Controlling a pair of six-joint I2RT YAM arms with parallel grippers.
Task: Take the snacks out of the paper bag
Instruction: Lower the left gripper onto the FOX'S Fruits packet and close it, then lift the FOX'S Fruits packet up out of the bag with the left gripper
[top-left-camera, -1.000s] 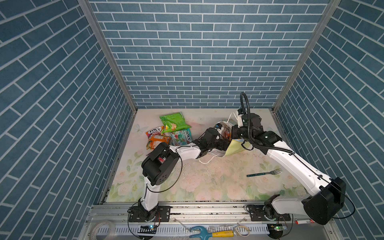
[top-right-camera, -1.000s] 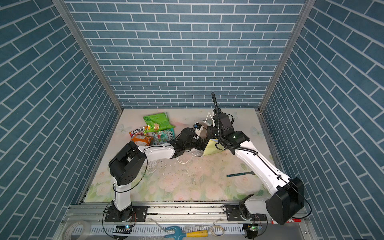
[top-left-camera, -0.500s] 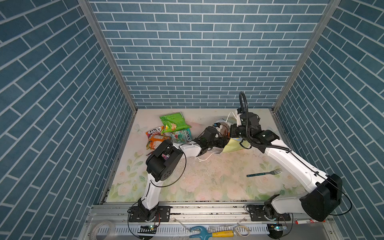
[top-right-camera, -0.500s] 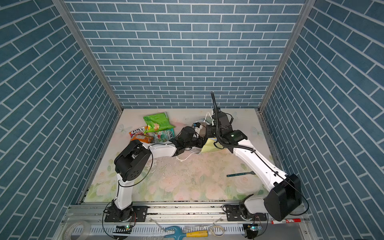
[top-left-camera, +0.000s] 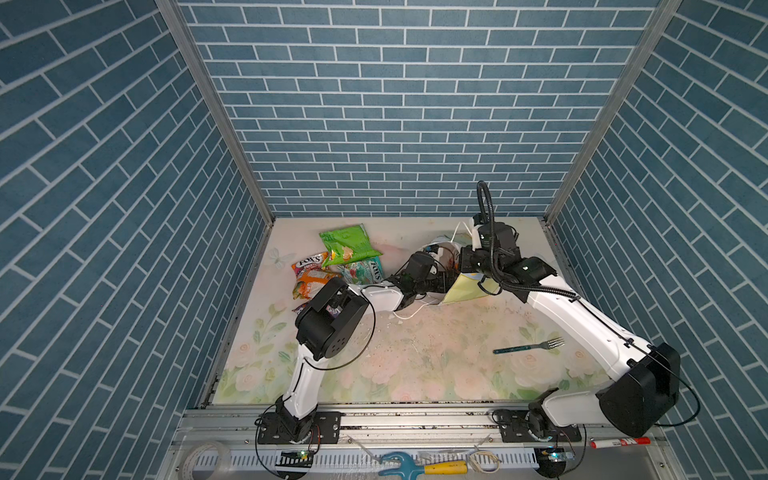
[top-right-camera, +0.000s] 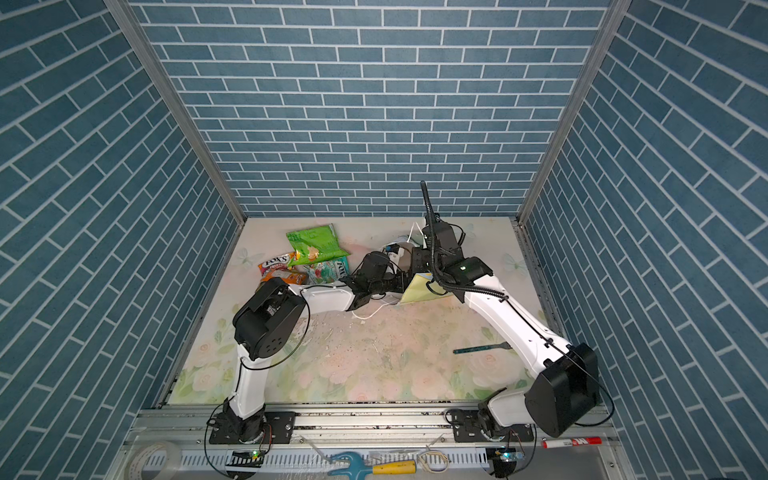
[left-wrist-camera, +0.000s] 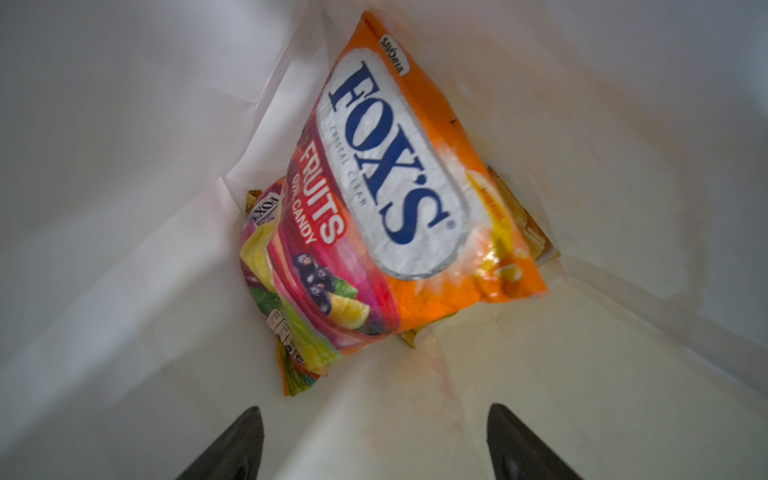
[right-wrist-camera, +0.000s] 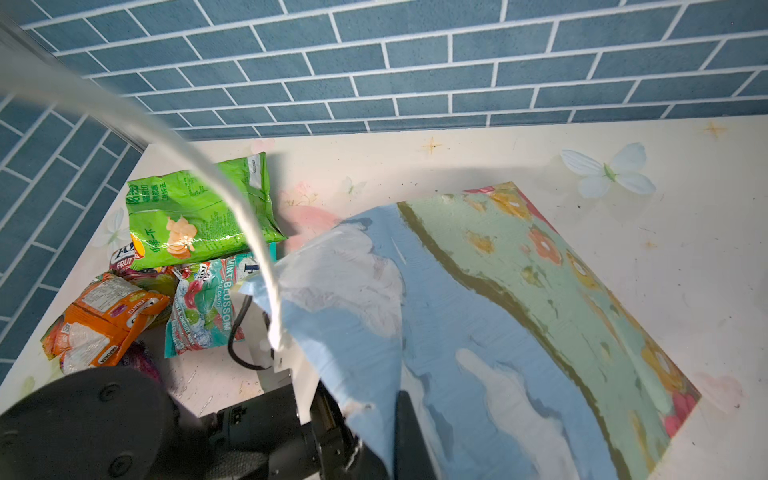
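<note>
Deep inside paper bag (right-wrist-camera: 478, 311) with left gripper (left-wrist-camera: 372, 415), jaws spread wide; just ahead of it, untouched, orange FOX'S packet (left-wrist-camera: 395, 187). Right gripper (right-wrist-camera: 374, 415) pinched shut on bag's rim. Beyond it on table (right-wrist-camera: 498, 158), green chip bag (right-wrist-camera: 195, 216).

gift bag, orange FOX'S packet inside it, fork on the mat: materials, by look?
The gift bag looks like paper: matte-looking print outside, plain white inside, sharp fold creases. The orange FOX'S packet looks like thin glossy plastic film: crinkles, glare. The fork has pale, metal-looking tines and a teal handle, perhaps plastic; too small to tell.
</note>
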